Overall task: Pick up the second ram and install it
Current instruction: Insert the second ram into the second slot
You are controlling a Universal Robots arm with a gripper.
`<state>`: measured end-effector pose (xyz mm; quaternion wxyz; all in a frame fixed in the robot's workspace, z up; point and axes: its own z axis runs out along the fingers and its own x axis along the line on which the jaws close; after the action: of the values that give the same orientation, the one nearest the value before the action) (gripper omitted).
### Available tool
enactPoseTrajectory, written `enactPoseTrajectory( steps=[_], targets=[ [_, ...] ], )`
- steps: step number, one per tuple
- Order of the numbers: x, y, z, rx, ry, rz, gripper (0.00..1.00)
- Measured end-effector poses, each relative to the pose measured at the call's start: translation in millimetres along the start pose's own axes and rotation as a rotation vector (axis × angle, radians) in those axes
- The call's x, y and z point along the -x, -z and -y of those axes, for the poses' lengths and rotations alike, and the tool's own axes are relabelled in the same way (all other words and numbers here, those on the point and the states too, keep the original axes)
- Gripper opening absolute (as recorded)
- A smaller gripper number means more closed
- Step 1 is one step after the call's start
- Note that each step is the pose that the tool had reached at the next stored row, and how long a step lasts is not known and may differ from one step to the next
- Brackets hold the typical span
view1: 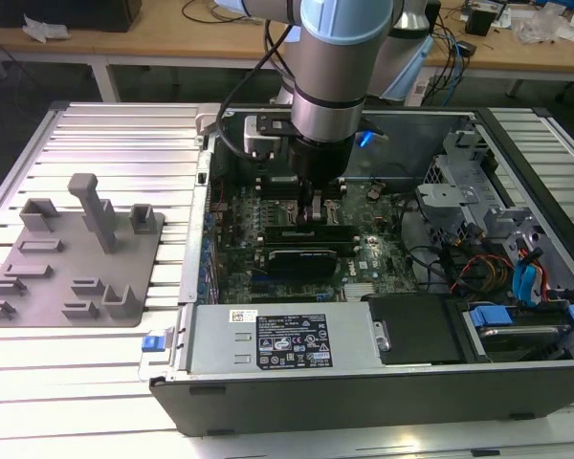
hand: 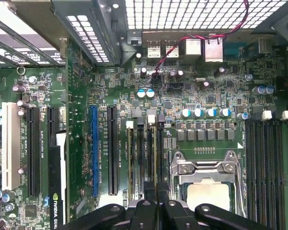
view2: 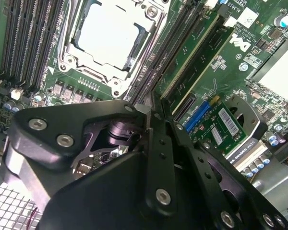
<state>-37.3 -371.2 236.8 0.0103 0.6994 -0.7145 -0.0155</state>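
Grey plastic fixture blocks stand on the slatted metal table at the exterior view's left, well apart from the work. Beside them the open computer case lies on its side. The arm reaches straight down into it, with its gripper low over the motherboard and near the black expansion card. In the second wrist view the CPU socket shows bare and silvery. Next to it two green sticks stand upright, side by side in the memory slots. The second ram is the one in line with the fingers, standing along its slot with the fingertips right at its upper edge. The fingers are drawn narrow, almost together; whether they pinch the stick or only rest on it I cannot tell. In the first wrist view the gripper sits over the same slots beside the socket. At the exterior view's right, inside the case, sit the drive bays with blue tabs and a tangle of cables.
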Motion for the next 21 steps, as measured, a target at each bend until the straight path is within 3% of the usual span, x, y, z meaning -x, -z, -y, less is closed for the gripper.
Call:
enactPoseTrajectory(
  steps=[7, 21],
  targets=[
    [0.0, 0.0, 0.0, 0.0053, 0.001, 0.0000, 0.09],
    [-0.1, -2.5, 0.3, 0.0054, 0.005, -0.0002, 0.09]
  ],
)
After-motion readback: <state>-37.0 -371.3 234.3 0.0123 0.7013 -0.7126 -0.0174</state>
